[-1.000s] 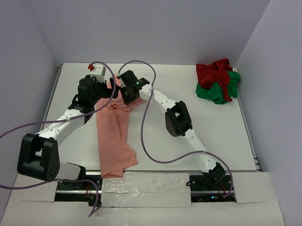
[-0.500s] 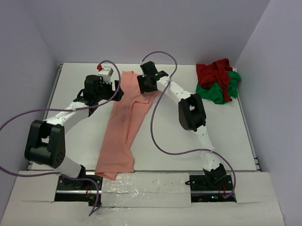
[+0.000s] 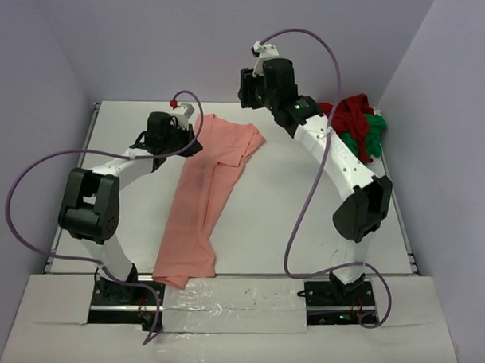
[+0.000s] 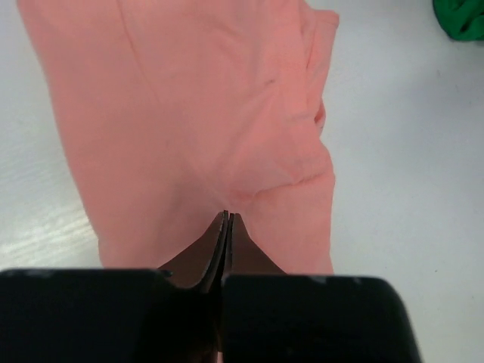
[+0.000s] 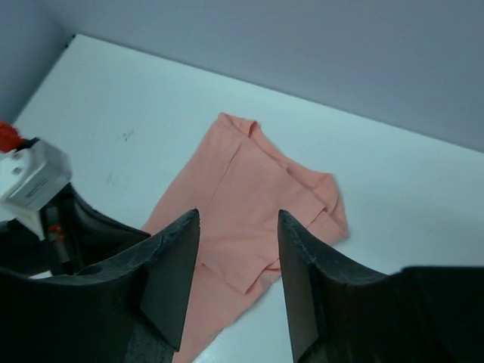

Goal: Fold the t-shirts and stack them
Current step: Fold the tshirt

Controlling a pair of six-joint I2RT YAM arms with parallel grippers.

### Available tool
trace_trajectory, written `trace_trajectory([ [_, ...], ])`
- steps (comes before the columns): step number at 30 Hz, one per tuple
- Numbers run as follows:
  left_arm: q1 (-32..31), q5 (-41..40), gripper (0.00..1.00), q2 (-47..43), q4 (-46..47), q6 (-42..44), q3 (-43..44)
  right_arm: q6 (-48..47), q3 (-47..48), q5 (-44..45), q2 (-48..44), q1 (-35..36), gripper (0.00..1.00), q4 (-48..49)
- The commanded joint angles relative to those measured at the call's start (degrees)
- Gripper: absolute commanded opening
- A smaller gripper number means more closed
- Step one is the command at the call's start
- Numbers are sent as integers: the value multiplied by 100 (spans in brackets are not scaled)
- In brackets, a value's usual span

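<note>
1. Left wrist view: the left jaws are squeezed completely together, and their tips are empty above the salmon-pink t-shirt point(image 4: 227, 113). The cloth lies flat below the tips, so it isn't pinched.
2. Straight ahead of those jaws the shirt spreads out flat on the white counter point(image 4: 408, 151), with bare counter showing on both sides of it.
3. Right wrist view: the right jaws stand partly apart with nothing between the fingers point(image 5: 170, 280). They hang up in the air, well clear of any cloth.
4. Below and beyond the right jaws lies the far end of the same pink shirt, with one corner flapped over on itself.
5. Top view: from the left jaws the shirt runs back toward the arm bases as one long narrow band. Its other end lies at the near edge of the counter.
6. Off to the right of the right jaws, the dark red t-shirt point(image 3: 348, 113) sits crumpled on top of the bright green t-shirt point(image 3: 370, 136). The heap is well apart from the pink one and partly hidden behind the right arm.
</note>
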Motion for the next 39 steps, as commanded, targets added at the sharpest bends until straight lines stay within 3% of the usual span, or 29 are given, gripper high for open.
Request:
trace_trajectory([
  [1, -29, 640, 0, 447, 94, -45, 734, -202, -613, 200, -479, 4, 51, -246],
  [5, -90, 1194, 0, 1115, -82, 8, 1401, -289, -1299, 218, -1061, 4, 49, -290],
  [10, -266, 1485, 0, 1476, 225, 157, 1605, -544, -2012, 113, -1615, -5, 48, -176],
  [16, -635, 1248, 0, 1995, 489, 491, 1886, -623, -1803, 104, -1572, -5, 45, -562],
  [30, -1215, -1766, 0, 3507, 147, 957, 3836, -641, -2031, -134, -2134, -14, 45, -501],
  [37, -1285, -2618, 0, 4771, -1415, 1072, 6040, -650, -1978, -160, -2371, -57, 45, -545],
  [39, -1347, -2681, 0, 4922, -1707, 1081, 6324, -641, -1961, -169, -2468, -66, 45, -554],
])
